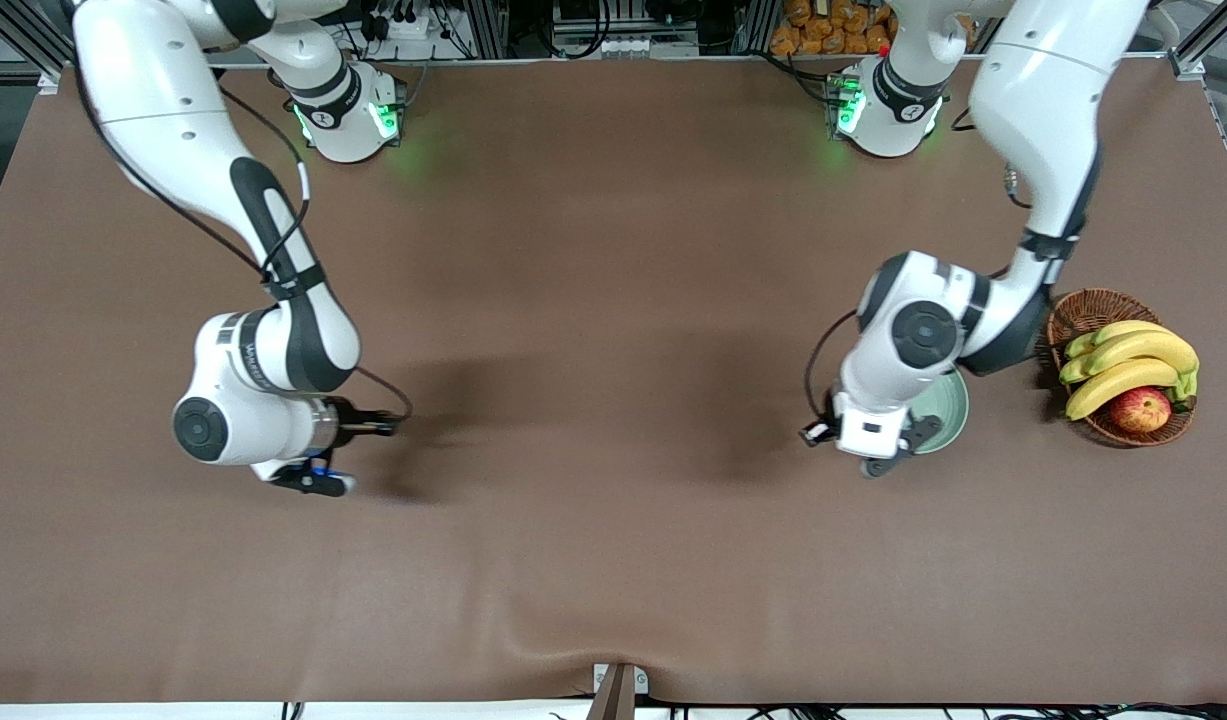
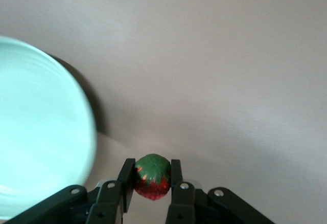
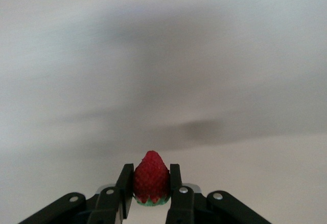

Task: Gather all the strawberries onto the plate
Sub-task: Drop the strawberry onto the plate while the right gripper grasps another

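Observation:
My left gripper [image 2: 152,179] is shut on a strawberry [image 2: 152,177], a small red berry with its green leafy top facing the camera. It hangs just beside the rim of the pale mint-green plate [image 2: 41,142]. In the front view the left hand [image 1: 866,437] covers much of the plate [image 1: 951,408], which lies toward the left arm's end of the table. My right gripper [image 3: 151,183] is shut on another strawberry [image 3: 151,177], red tip outward. It is low over bare table [image 1: 318,480] toward the right arm's end.
A brown wicker basket [image 1: 1083,310] with bananas [image 1: 1128,360] and a red-yellow apple [image 1: 1140,409] stands beside the plate, at the left arm's end of the table. Brown cloth [image 1: 593,400] covers the table between the two arms.

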Available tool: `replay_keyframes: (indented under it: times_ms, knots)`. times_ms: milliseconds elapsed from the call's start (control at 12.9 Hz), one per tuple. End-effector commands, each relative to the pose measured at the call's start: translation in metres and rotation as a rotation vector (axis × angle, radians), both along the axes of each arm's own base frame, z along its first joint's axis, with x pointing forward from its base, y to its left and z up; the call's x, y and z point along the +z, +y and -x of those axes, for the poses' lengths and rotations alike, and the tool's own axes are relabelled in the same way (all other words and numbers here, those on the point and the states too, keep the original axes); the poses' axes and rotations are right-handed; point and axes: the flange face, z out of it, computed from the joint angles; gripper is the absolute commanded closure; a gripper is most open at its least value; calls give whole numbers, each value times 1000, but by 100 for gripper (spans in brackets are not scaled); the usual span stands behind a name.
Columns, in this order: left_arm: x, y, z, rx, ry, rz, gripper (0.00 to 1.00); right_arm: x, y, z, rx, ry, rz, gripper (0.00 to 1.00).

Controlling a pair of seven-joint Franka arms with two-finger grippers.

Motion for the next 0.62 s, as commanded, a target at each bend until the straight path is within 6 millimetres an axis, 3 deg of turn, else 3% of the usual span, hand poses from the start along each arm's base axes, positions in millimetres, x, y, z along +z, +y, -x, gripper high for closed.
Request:
replay_keyframes:
  times_ms: [0, 78, 155, 311, 388, 466, 544]
  knots:
    - [9, 41, 7, -109, 54, -51, 100, 11, 89, 24, -106, 73, -126, 100]
    - [-1, 59, 9, -133, 78, -59, 100, 8, 127, 40, -81, 81, -139, 100]
    - [-7, 80, 10, -153, 91, -75, 90, 8, 153, 46, -78, 44, -151, 100]
    - [-21, 110, 13, -174, 125, -76, 50, 1, 210, 67, -80, -25, -184, 100]
    - [-23, 110, 16, -182, 133, -77, 33, -9, 234, 81, -89, -25, -205, 100]
    - [-20, 109, 17, -184, 130, -78, 0, -10, 257, 93, -107, -37, -233, 100]
    - [-15, 108, 16, -183, 124, -78, 0, -16, 275, 105, -118, -43, -249, 100]
